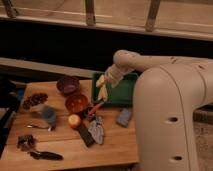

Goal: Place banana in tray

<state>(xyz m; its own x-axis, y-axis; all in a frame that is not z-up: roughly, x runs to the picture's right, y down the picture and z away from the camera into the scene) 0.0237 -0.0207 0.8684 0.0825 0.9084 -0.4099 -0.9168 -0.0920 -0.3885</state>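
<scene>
**A:** Where is the tool [101, 81], and what state is it in?

**B:** It hangs at the end of a cream-white arm [131, 60] that reaches left from the robot's bulky white body [172, 125]. It points down over the left rim of the dark green rectangular plastic tray [122, 95]. It is released, with its jaws standing wide.

**A:** And the banana?

**B:** The small, pale yellow, tapered banana [103, 93] sits just below the tool, at the tray's left edge. I cannot tell whether the tool touches it. I also cannot tell whether it lies inside the rim or on the light wooden desk [60, 145].

**A:** What lies around them?

**B:** Just nearer than the banana, an orange-handled utensil [95, 107] lies slanted on the desk. To its left stands a round orange-brown bowl [76, 103], with a round purple bowl [67, 85] farther back. A round yellow-orange fruit [74, 120] rests just in front of the orange-brown bowl. A dark grey crumpled thing [96, 131] lies to the right of the fruit. A blue-grey block [123, 117] lies close to the tray's near edge. On the left of the desk is a reddish-brown heap [34, 100]. A dark long-handled thing [45, 155] lies by the near left corner.
</scene>
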